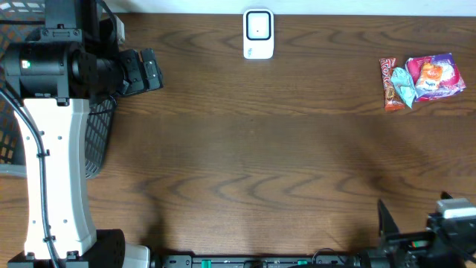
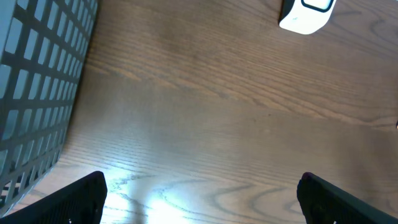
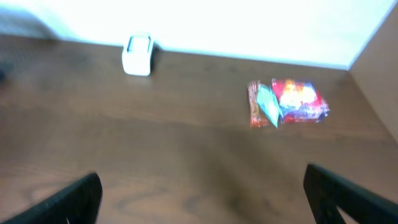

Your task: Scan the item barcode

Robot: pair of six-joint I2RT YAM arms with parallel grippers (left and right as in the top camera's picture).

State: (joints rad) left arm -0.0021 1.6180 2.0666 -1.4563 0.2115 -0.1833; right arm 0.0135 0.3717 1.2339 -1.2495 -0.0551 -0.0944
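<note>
L fingers (image 2: 81,200): spread wide, holding nothing. In the L wrist view only wood grain showed btw the two dark tips. They hung above the surface (image 1: 245,171); no contact could be seen.
R fingers (image 3: 68,202): also spread wide & empty. Both dark tips sat at the bottom corners of the R wrist view, blurred.
L arm (image 1: 56,149): white casing, ran up the L side of the overhead view. Its black wrist end turned inward toward the middle of the surface, near the far edge.
R arm (image 1: 446,231): low in the near R corner of the overhead view, mostly cut off by the frame.
Snack packets (image 1: 420,80): three, bunched together at the far R of the surface, touching/overlapping. Well apart from both sets of fingers.
Bar packet (image 1: 388,78): orange-red, leftmost, lay lengthwise near-to-far.
Teal packet (image 1: 404,85): small, lay btw the other two, overlapping the bar packet.
Purple packet (image 1: 439,74): biggest, rightmost, w/ red-orange print.
Barcode: too small to make out in any view.
Scanner (image 1: 258,33): white box w/ a dark-rimmed window on top, at the far edge, approx mid-width. Well apart from the snack packets.
Basket (image 1: 97,141): grey plastic lattice at the L edge of the surface, partly under the L arm. Its grid filled the L side of the L wrist view.
</note>
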